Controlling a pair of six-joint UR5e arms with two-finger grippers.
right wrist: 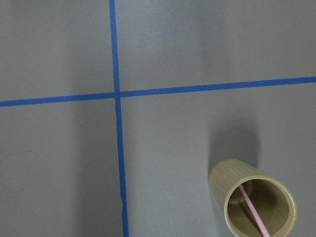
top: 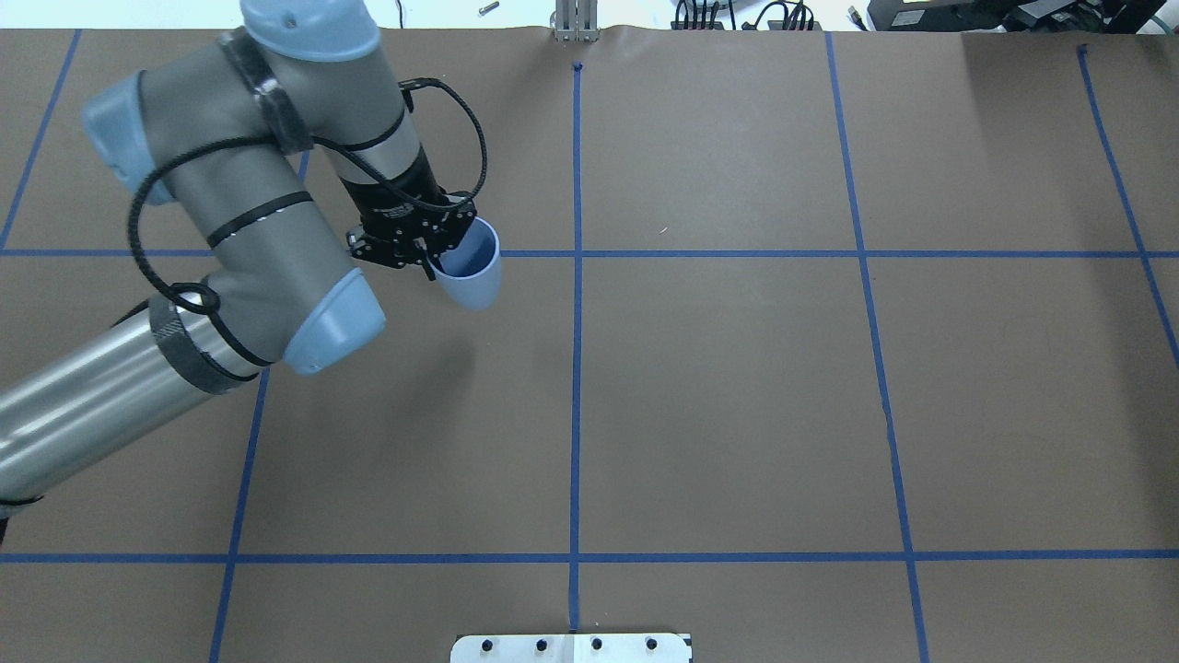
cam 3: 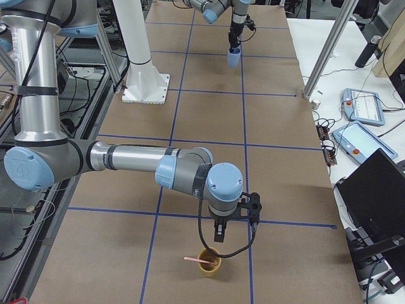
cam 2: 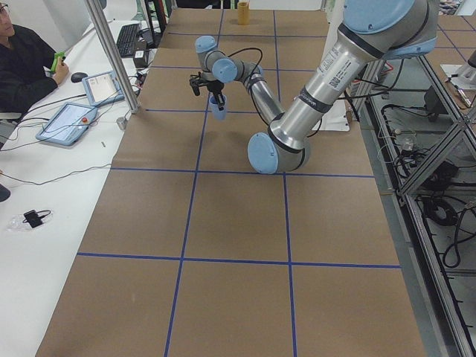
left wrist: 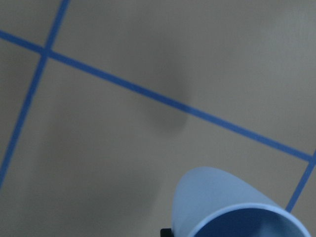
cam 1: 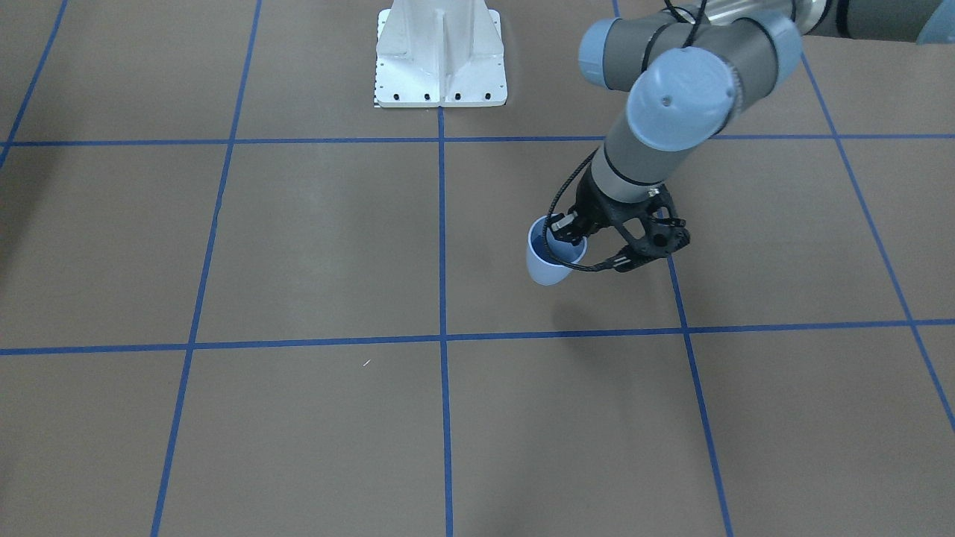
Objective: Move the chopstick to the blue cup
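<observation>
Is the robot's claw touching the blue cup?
Touching. The overhead view shows the left gripper pinching the rim of the blue cup, holding it tilted.

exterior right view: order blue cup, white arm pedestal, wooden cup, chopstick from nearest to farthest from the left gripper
1. blue cup, held in the left gripper, far end
2. white arm pedestal, midway, on the robot's side
3. wooden cup and chopstick, near end; chopstick is inside the cup, too close to call

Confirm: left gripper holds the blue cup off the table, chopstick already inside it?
Not quite. The chopstick sits in the tan cup, as the right wrist view shows. The left gripper does hold the blue cup off the table.
</observation>
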